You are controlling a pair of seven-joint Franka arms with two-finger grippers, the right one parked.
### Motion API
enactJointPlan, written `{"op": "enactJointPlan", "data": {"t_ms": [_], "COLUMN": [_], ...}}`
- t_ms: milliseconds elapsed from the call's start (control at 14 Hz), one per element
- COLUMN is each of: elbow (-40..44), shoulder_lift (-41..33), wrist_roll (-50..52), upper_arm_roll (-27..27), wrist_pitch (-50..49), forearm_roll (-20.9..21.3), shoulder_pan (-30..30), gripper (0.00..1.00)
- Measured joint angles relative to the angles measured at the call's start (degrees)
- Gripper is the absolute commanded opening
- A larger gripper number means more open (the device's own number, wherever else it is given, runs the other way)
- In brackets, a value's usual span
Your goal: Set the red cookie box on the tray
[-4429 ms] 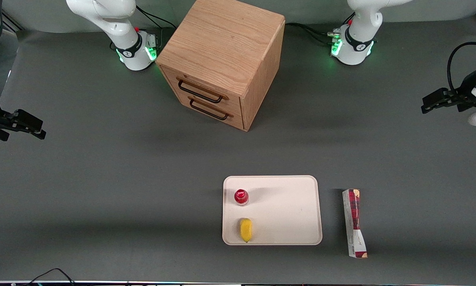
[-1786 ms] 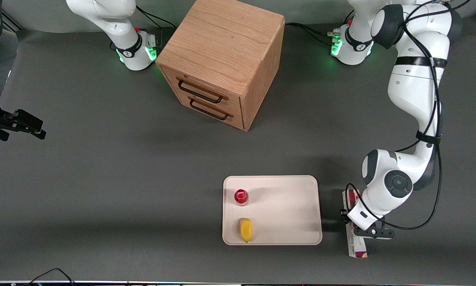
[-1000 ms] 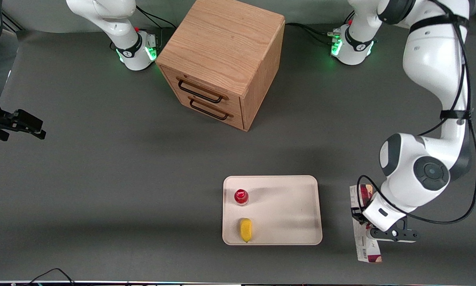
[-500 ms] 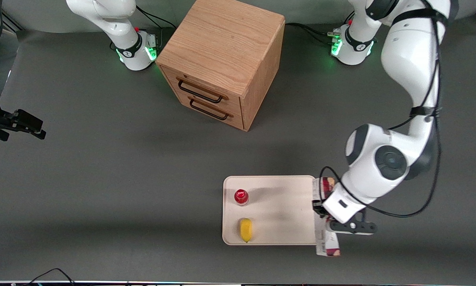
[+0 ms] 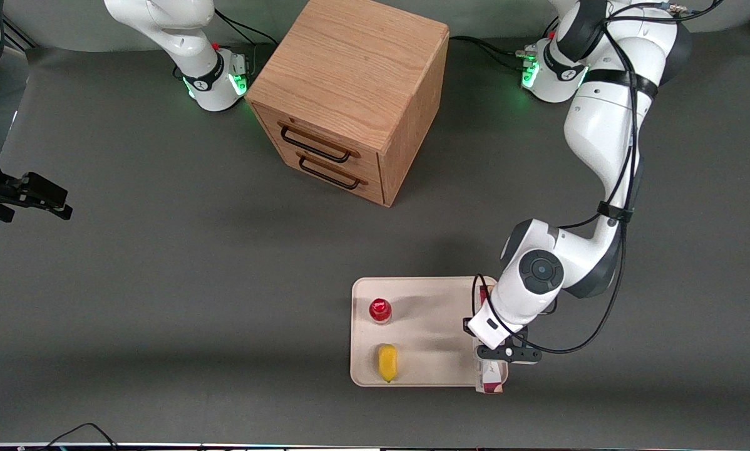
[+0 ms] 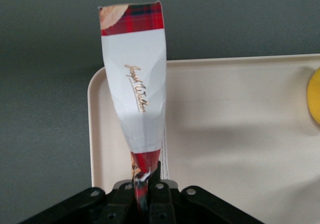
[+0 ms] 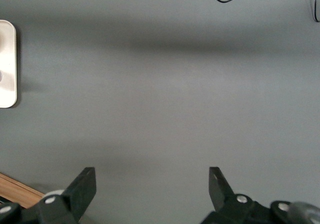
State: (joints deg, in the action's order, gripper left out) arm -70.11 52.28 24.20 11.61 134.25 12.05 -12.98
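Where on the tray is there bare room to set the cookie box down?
The tray is bare from the red-capped bottle and yellow item out to its rim toward the working arm's end. The gripper hangs over that stretch, shut on the red cookie box, whose end overhangs the rim nearest the front camera. The bottle's side is crowded.

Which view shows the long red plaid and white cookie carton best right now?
The left wrist view: the long red plaid and white cookie carton shows about half its length, pinched by the gripper over the cream rimmed tray's corner. The front view shows only its ends under the arm. The right wrist view shows none of it.
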Motion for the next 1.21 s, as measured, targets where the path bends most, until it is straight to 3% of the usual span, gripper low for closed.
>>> {"op": "enactJointPlan", "data": {"t_ms": [500, 571, 643, 714, 1214], "elbow": [-1.79, -2.1, -2.16, -2.16, -4.09], "shoulder_lift": [0.19, 0.2, 0.19, 0.19, -2.42], "wrist_roll": [0.59, 0.61, 0.61, 0.61, 0.99], "upper_arm_roll": [-0.67, -0.86, -0.93, -0.95, -1.12], "wrist_pitch": [1.67, 1.89, 2.12, 2.19, 5.63], "forearm_roll": [0.0, 0.0, 0.0, 0.0, -0.44], "shoulder_pan": [0.17, 0.2, 0.24, 0.3, 1.12], "gripper": [0.01, 0.06, 0.29, 0.99, 1.0]}}
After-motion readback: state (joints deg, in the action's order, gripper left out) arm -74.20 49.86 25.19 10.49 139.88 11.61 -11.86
